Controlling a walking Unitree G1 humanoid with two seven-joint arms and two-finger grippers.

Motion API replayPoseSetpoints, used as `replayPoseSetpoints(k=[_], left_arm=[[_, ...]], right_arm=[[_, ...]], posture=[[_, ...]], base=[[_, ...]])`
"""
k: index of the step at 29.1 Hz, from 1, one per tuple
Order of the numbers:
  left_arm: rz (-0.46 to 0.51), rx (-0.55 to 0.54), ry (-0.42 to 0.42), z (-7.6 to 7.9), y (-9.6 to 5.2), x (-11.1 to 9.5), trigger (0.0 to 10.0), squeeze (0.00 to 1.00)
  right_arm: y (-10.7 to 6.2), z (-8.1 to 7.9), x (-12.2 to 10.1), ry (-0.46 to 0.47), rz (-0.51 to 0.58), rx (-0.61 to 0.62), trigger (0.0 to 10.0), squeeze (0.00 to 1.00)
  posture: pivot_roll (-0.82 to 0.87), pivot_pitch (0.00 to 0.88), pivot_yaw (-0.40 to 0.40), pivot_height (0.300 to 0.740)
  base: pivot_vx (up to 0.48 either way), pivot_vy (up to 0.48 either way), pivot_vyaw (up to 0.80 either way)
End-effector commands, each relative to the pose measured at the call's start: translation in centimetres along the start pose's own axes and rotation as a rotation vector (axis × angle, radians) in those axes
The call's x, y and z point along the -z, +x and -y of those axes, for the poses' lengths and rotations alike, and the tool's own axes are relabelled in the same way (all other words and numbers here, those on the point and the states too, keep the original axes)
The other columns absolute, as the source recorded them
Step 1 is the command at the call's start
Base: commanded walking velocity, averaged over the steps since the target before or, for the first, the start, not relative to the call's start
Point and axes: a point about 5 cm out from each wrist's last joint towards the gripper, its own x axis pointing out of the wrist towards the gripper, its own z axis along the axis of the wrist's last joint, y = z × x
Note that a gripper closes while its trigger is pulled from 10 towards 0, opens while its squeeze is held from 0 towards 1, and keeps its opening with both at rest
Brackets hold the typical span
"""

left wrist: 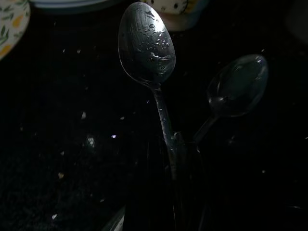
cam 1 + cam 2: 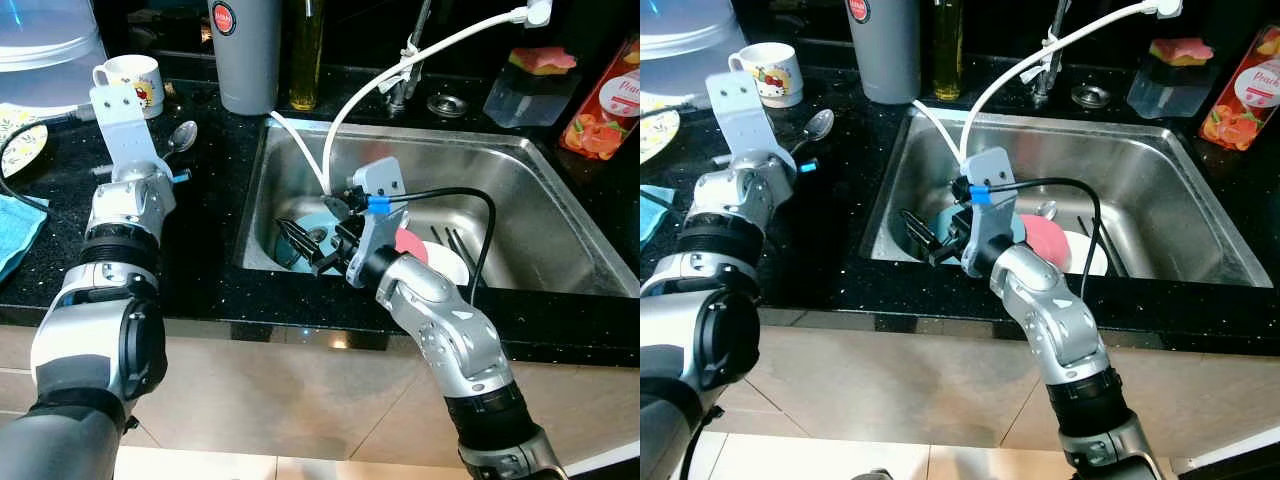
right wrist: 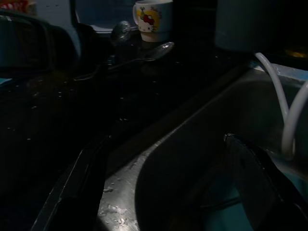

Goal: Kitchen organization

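The jaws of the left gripper are closed on the handle of a wet metal spoon, which is held over the black speckled worktop to the left of the sink; its bowl is seen near a white mug printed with a cartoon figure, and a second spoon lies on the polished stone beside it. The jaws of the right gripper are spread wide and are held empty inside the steel sink, at its left end, just above a teal dish; whether a finger touches the dish cannot be told. Also lying in the sink are a red plate and a white plate, overlapped, with some cutlery beside them. A white hose is led from the tap down into the basin. At the back edge of the worktop a grey canister with a round red label, unreadable, and a bottle of yellow oil are stood. At the back right corner a clear tub topped by a sponge and a red juice carton are placed; the word 'Peach' can be read on the carton.
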Motion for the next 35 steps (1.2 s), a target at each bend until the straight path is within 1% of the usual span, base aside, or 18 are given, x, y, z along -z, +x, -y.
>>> replayPoseSetpoints(k=[1,6,11,12,13,14,15,16,17,19,20,21,22,23,25,26,29,35], left_arm=[[0.061,0.029,0.018,0.6,-0.3,-1.2,0.0,0.00],[0.090,0.081,0.030,1.5,-0.6,-1.5,0.0,0.00],[0.054,0.212,0.059,3.3,-1.0,-0.6,0.0,0.00],[0.030,0.297,0.080,4.3,-1.4,-0.1,0.0,0.00],[0.017,0.364,0.106,5.2,-1.8,0.4,2.0,0.00],[0.018,0.446,0.151,6.3,-2.4,0.8,4.6,0.00],[0.021,0.500,0.181,7.0,-2.8,1.1,5.1,0.00],[0.043,0.532,0.218,7.4,-3.2,1.2,6.7,0.00],[0.043,0.532,0.218,7.4,-3.2,1.2,6.7,0.00],[0.089,0.641,0.279,8.7,-4.2,1.4,7.6,0.00],[0.099,0.699,0.294,9.2,-4.8,1.5,7.5,0.00],[0.099,0.699,0.294,9.2,-4.8,1.5,7.5,0.00],[0.086,0.773,0.296,9.9,-5.5,1.9,5.9,0.00],[0.086,0.773,0.296,9.9,-5.5,1.9,5.9,0.00],[0.042,0.872,0.293,10.7,-6.2,2.6,4.2,0.00],[0.018,0.908,0.288,11.0,-6.5,3.0,3.8,0.00],[-0.047,0.981,0.271,11.5,-7.0,4.0,4.0,0.00],[-0.109,1.032,0.284,11.8,-7.4,5.2,4.6,0.00]], right_arm=[[-0.3,-0.4,-0.2,-0.018,0.012,-0.024,10.0,0.00],[-0.3,-0.6,-0.4,-0.018,0.026,-0.042,10.0,0.00],[-0.4,-0.7,-0.7,-0.009,0.043,-0.056,10.0,0.00],[-0.4,-0.7,-0.8,-0.009,0.046,-0.055,10.0,0.00],[-0.4,-0.6,-0.9,-0.012,0.049,-0.047,10.0,0.00],[-0.4,-0.2,-1.0,-0.015,0.053,-0.014,10.0,0.00],[-0.4,0.1,-1.0,-0.016,0.056,0.010,10.0,0.00],[-0.4,0.5,-1.1,-0.015,0.061,0.036,10.0,0.00],[-0.4,0.5,-1.1,-0.015,0.061,0.036,10.0,0.00],[-0.4,1.9,-1.4,-0.015,0.068,0.139,10.0,0.00],[-0.4,2.7,-1.4,-0.015,0.070,0.200,10.0,0.00],[-0.4,2.7,-1.4,-0.015,0.070,0.200,10.0,0.00],[-0.6,4.0,-1.4,-0.015,0.065,0.301,10.0,0.00],[-0.6,4.0,-1.4,-0.015,0.065,0.301,10.0,0.00],[-1.1,6.0,-1.2,-0.027,0.046,0.453,10.0,0.00],[-1.4,6.9,-1.1,-0.022,0.035,0.522,10.0,0.00],[-2.1,8.2,-0.8,-0.019,0.008,0.625,10.0,0.00],[-2.4,8.6,-0.3,-0.023,-0.016,0.674,10.0,0.00]], posture=[[0.25,0.077,-0.039,0.740],[0.25,0.072,-0.039,0.740],[0.25,0.067,-0.040,0.740],[0.25,0.066,-0.039,0.740],[0.25,0.062,-0.038,0.740],[0.25,0.061,-0.036,0.740],[0.25,0.061,-0.036,0.740],[0.25,0.060,-0.036,0.740],[0.25,0.060,-0.036,0.740],[0.25,0.060,-0.036,0.740],[0.25,0.058,-0.036,0.740],[0.25,0.058,-0.036,0.740],[0.25,0.058,-0.037,0.740],[0.25,0.058,-0.037,0.740],[0.25,0.058,-0.037,0.740],[0.24,0.061,-0.037,0.740],[0.24,0.065,-0.035,0.740],[0.24,0.070,-0.032,0.740]], base=[[0.000,0.000,0.00],[0.000,0.000,0.00],[0.000,0.000,0.00],[0.000,0.000,0.00],[0.000,0.000,0.00],[0.000,0.000,0.00],[0.000,0.000,0.00],[0.000,0.000,0.00],[0.000,0.000,0.00],[0.000,0.000,0.00],[0.000,0.000,0.00],[0.000,0.000,0.00],[0.000,0.000,0.00],[0.000,0.000,0.00],[0.000,0.000,0.00],[0.000,0.000,0.00],[0.000,0.000,0.00],[0.000,0.000,0.00]])
